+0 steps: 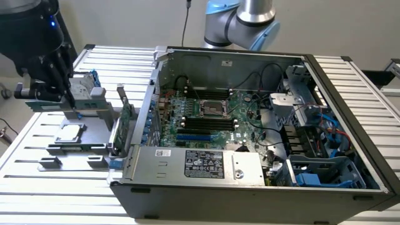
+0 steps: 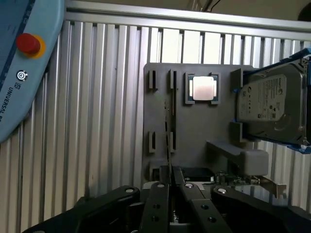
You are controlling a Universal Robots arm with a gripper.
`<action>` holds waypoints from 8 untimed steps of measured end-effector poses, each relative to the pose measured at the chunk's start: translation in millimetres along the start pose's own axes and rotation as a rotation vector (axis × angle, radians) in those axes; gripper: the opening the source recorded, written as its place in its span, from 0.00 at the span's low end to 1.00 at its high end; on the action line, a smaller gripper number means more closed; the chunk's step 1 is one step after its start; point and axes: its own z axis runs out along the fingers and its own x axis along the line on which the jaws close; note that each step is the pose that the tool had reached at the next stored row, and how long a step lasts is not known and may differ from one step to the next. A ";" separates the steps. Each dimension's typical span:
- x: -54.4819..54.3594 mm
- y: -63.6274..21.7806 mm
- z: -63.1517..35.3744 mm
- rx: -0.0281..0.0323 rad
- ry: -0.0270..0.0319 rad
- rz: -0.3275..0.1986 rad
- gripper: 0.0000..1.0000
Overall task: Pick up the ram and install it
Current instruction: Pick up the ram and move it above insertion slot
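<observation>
The tool (image 1: 69,104) is clenched on the ram (image 1: 40,106), its fingers pinching the thin green stick by its flat faces. It holds the stick level, on edge, over the grey holder plate (image 2: 194,131) on the tabletop (image 1: 37,197), left of the open computer case (image 1: 218,199). The stick should be light and stiff but fragile. A grip across the faces near the upper edge suits it, clear of the contact row, and firm enough that it cannot tilt or slip.
</observation>
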 end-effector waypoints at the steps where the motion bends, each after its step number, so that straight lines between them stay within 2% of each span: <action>1: -0.9 -3.2 -4.6 0.0000 0.0000 0.000 0.14; 5: -4.6 -17.1 -23.6 -0.0002 0.0003 0.000 0.14; 8: -6.4 -29.2 -32.4 0.0001 0.0000 0.000 0.14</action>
